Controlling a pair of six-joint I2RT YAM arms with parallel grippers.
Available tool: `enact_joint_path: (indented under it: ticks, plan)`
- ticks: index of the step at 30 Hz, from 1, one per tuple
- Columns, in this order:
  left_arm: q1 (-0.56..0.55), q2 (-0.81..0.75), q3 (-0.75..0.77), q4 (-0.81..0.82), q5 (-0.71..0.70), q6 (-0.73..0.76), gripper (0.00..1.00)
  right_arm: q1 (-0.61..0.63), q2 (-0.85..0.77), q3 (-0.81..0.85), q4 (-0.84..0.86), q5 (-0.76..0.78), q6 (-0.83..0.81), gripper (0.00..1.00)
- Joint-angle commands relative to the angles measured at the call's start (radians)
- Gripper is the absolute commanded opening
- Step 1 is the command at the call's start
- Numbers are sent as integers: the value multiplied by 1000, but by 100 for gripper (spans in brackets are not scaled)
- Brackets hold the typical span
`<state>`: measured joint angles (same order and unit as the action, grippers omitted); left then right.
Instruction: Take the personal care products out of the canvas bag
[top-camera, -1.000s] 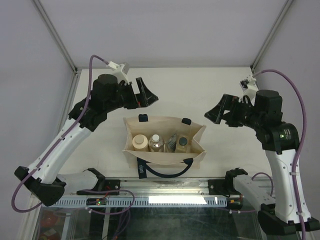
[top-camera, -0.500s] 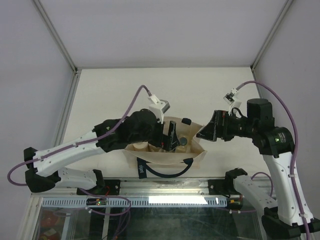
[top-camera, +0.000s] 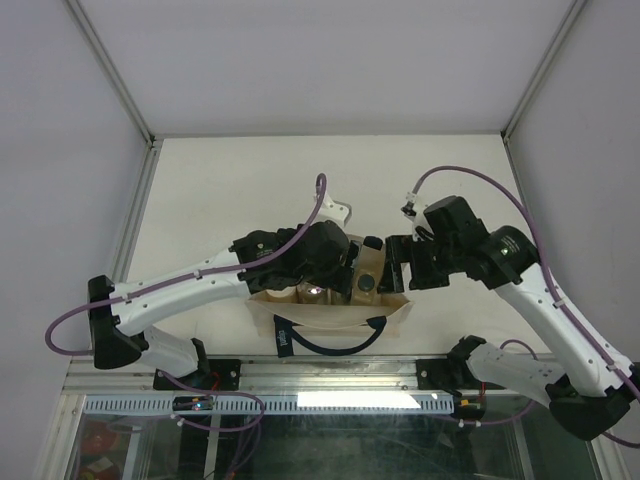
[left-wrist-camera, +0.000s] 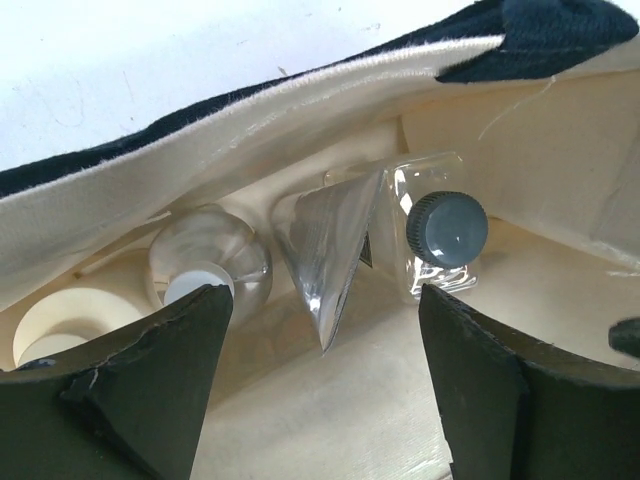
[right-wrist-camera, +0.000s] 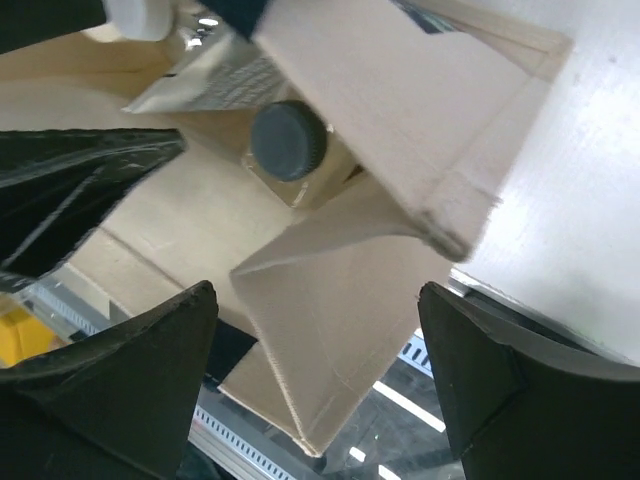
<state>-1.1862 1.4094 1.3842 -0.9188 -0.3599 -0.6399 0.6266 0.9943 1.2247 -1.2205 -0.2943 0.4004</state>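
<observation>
Both end effectors spread wide at the mouth of the bag, nothing gripped

The left end effector (left-wrist-camera: 322, 300) hangs inside the canvas bag (left-wrist-camera: 250, 130) with its fingers apart. The flat silvery tube (left-wrist-camera: 325, 250) stands on edge just beyond the gap between them, the clear bottle (left-wrist-camera: 415, 195) with its dark cap (left-wrist-camera: 447, 229) is off the right finger, the silvery bottle (left-wrist-camera: 205, 265) is by the left finger, and the beige bottle (left-wrist-camera: 55, 325) is farther left. The right end effector (right-wrist-camera: 318, 300), also open, hovers over the bag's right end, the dark cap ahead of it. The tube looks light, thin, soft and slick, so pinching its flat faces near the upper crimp seems best. The limp bag may lift with it
</observation>
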Motion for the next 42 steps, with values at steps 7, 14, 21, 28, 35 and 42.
enact_joint_path:
  ticks: [7,14,21,28,35,42]
  plan:
    - [-22,71,68,-9,-37,43,69,35,1,60,-11,213,33,64]
    - [-38,127,96,-35,-47,65,57,35,-38,33,-43,257,32,51]
    - [-40,139,108,-37,-58,78,43,36,-57,10,-29,226,30,43]
    - [-42,178,124,-43,-57,76,39,35,-59,0,-24,228,25,43]
    - [-41,196,142,-61,-72,77,25,36,-66,-3,-22,219,22,43]
    - [-42,220,154,-71,-84,83,11,35,-71,0,-18,227,17,43]
